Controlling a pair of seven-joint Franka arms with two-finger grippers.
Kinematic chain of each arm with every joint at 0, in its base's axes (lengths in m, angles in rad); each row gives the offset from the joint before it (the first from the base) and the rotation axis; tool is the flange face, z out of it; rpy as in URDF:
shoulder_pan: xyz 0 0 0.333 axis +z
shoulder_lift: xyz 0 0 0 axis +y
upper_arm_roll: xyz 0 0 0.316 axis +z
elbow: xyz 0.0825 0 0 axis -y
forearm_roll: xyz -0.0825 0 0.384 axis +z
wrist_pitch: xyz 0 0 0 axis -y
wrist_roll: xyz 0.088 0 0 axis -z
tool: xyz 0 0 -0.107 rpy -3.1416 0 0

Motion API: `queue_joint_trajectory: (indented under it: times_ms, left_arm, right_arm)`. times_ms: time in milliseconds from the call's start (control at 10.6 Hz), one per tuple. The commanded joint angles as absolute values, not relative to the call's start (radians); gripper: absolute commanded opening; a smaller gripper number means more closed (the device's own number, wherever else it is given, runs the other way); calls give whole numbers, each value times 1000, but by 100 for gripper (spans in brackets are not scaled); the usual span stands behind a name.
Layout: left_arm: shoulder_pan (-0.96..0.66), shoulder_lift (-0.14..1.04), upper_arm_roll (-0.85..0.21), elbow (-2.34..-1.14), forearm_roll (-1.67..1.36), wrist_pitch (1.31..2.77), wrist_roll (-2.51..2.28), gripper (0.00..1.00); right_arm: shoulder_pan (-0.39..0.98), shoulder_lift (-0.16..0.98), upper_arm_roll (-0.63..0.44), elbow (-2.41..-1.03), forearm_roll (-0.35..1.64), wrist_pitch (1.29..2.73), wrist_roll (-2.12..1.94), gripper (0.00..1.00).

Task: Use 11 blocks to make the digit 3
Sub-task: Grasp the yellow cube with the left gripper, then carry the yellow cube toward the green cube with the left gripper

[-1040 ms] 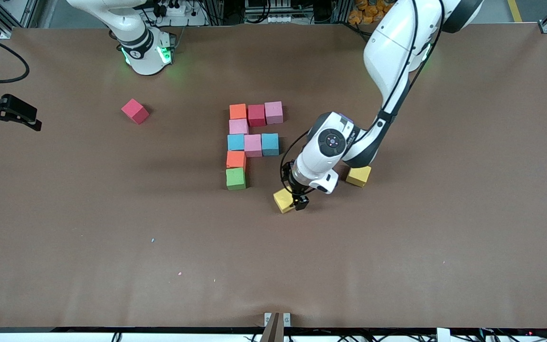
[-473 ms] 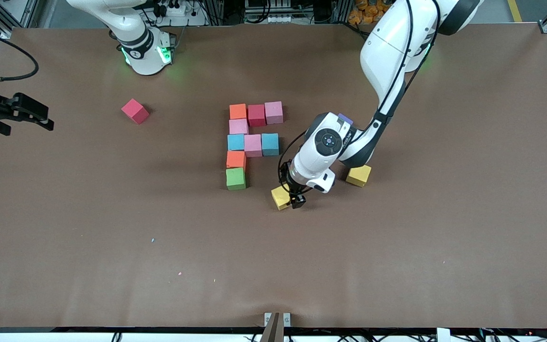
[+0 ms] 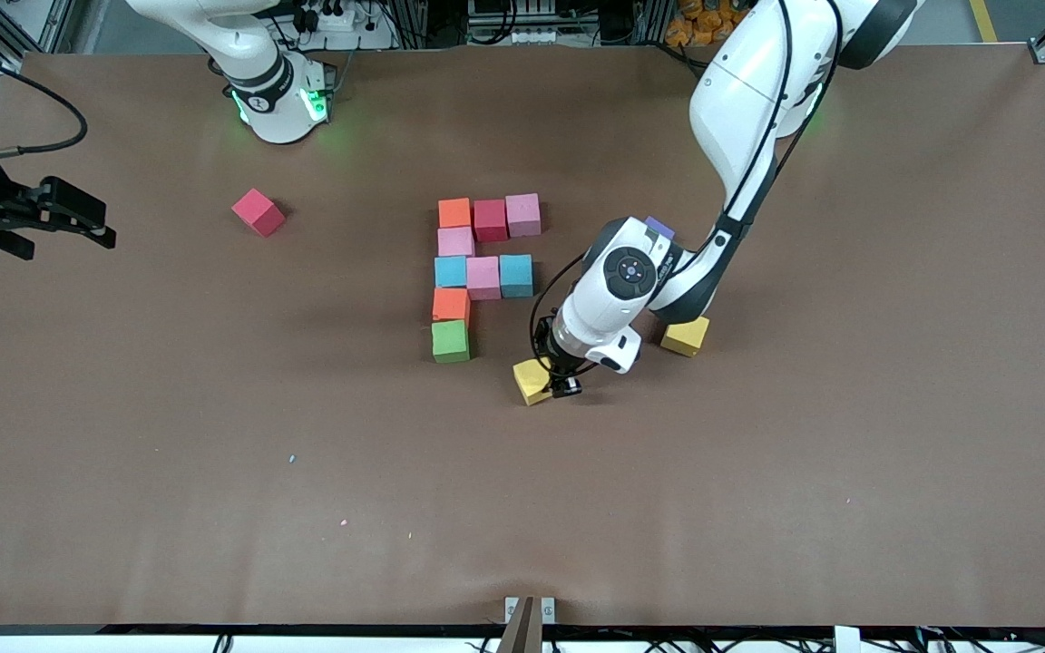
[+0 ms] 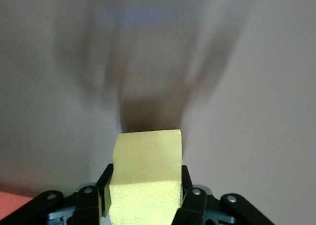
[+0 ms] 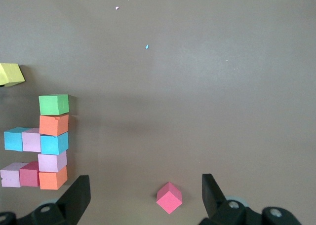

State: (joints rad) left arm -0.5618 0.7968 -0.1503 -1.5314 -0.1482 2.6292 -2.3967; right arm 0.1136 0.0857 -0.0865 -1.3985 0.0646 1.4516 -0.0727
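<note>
yellow block (image 3: pixel 531 380) shifted toward green block (image 3: pixel 450 341) | left claw (image 3: pixel 562 384) clenched on it | right claw (image 3: pixel 51 216) released, waiting

The yellow block (image 4: pixel 145 178) is showing a porous, grainy foam face, matt all over. The other blocks (image 3: pixel 483 277) are looking like the same dull foam with soft edges. The table (image 3: pixel 758 508) is wearing a matt brown covering, smooth like paper or felt. The left arm's shell (image 3: pixel 745 86) is gleaming as glossy white plastic, and the left gripper's fingers (image 4: pixel 191 205) are looking like matt black plastic.
</note>
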Motion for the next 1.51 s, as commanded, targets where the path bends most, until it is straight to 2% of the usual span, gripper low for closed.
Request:
queue_joint_trajectory:
  times_ms: [0,567,946,1419]
  left_arm:
    - [-577,847,-155,-1435,-170,2634,-2358,0]
    - [-565,952,-213,-1313,-173,2634,-2099,0]
    - [-560,963,-251,-1312,-195,2614,-2016,0]
    - [-526,943,-282,-1313,-199,2494,-1958,0]
  right_arm:
    - [120,81,-119,-1397,69,1443,-86,100]
    - [115,95,-133,-1405,69,1437,-77,100]
    - [114,95,-135,-1405,71,1437,-78,100]
    - [115,95,-135,-1408,71,1436,-77,100]
